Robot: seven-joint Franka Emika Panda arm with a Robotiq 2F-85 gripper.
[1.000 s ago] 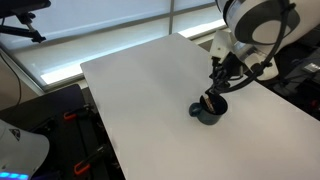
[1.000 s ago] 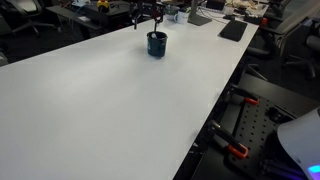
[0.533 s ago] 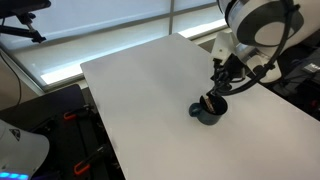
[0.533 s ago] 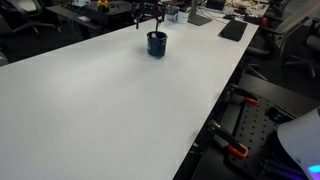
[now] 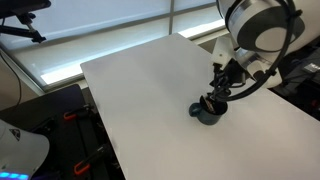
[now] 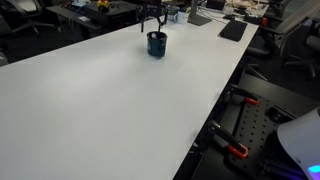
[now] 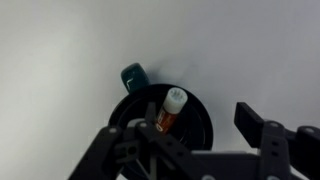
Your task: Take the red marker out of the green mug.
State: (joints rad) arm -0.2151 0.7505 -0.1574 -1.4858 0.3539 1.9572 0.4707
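Note:
The green mug (image 5: 205, 116) stands on the white table, near its far end in an exterior view (image 6: 156, 44). In the wrist view the mug (image 7: 198, 122) shows its dark inside and its handle at the upper left. The red marker (image 7: 170, 108) leans inside it, with a white end pointing up. My gripper (image 7: 190, 140) is open just above the mug. One finger is over the mug's left side and the other is outside its right rim. The marker lies between the fingers. The gripper also shows in both exterior views (image 5: 214, 98) (image 6: 152, 22).
The white table (image 5: 140, 90) is wide and bare around the mug. Its edges are close to the mug on the arm's side. Desks with clutter (image 6: 210, 15) stand behind the table, and black stands with orange clamps (image 6: 240, 140) are beside it.
The gripper has come down a little closer to the mug. The mug and marker have not moved.

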